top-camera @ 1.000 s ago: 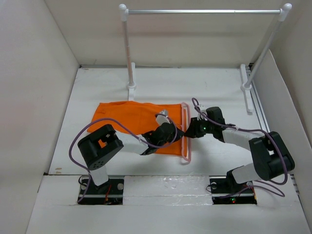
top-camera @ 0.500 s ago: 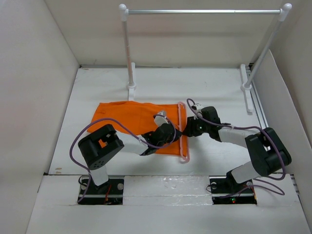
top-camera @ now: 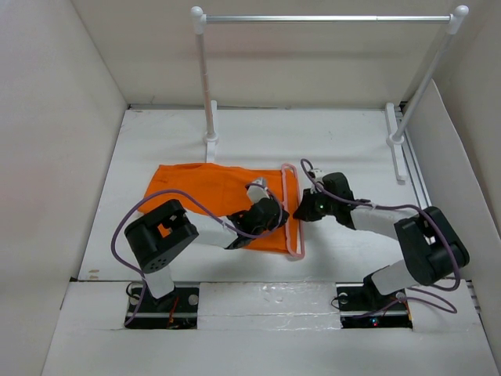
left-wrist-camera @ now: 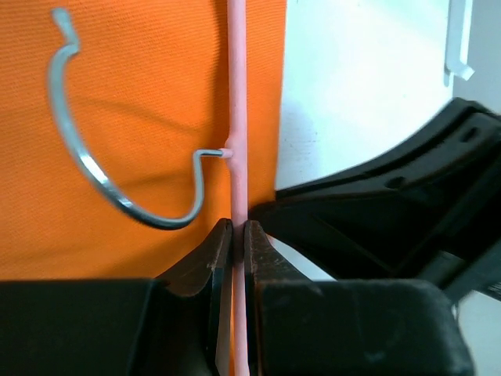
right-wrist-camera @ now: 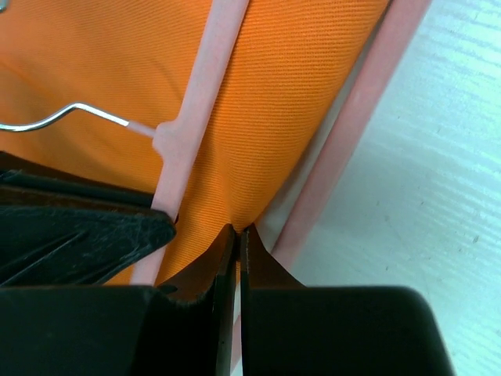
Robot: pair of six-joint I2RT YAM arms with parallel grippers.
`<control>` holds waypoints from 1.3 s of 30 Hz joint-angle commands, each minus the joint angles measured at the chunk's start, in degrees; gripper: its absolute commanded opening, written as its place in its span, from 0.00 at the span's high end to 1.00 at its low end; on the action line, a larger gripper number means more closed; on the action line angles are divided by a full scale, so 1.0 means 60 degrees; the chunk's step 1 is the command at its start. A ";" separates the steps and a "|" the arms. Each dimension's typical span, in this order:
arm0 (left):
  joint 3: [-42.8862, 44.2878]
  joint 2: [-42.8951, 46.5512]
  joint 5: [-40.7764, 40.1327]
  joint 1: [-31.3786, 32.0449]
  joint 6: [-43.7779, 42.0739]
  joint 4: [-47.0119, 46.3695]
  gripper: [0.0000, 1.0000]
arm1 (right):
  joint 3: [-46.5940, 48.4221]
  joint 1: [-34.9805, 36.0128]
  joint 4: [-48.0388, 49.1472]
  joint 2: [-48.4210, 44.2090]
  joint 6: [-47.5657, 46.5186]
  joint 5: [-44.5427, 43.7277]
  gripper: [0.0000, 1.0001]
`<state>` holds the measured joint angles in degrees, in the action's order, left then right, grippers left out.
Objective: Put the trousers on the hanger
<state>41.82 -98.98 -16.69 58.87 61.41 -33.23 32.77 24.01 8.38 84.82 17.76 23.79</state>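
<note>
on the white surface [top-camera: 352,149] the orange trousers [top-camera: 196,188] lie flat, with the pink hanger [top-camera: 297,249] along their right edge, its long axis near to far. your left gripper [left-wrist-camera: 239,227] has its jaws clenched on the hanger bar. your right gripper [right-wrist-camera: 237,231], facing it, pinches the cloth edge between the bars.

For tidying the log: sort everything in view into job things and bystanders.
Job: trousers; hanger; left gripper, shut on the hanger; right gripper, shut on the trousers' edge.
Bystanders: white-posted rail; table.
</note>
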 commanded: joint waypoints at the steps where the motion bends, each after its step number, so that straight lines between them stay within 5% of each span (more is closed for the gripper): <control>1: 0.0236 -0.0042 -0.0148 -0.0070 -0.0581 0.0969 1.00 | 0.0309 -0.0250 -0.0884 -0.0806 -0.0264 0.0385 1.00; 22: 0.0135 0.1350 -0.1232 -0.1358 -0.1856 0.3400 1.00 | 0.0618 -0.5404 -0.3829 -0.3265 -0.2125 0.1571 1.00; 28: -0.0130 0.1657 -0.1086 -0.1667 -0.2089 0.3474 1.00 | -0.0202 -0.5832 -0.4093 -0.4335 -0.2256 0.1426 1.00; 39: -0.0129 0.1950 -0.1174 -0.1565 -0.2660 0.3855 1.00 | 0.0074 -0.6301 -0.2950 -0.2389 -0.2564 0.1557 1.00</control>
<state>41.74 -89.27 -18.98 49.82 48.97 -15.11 30.44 -12.14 -14.44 70.06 4.71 34.96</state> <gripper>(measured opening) 0.025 0.064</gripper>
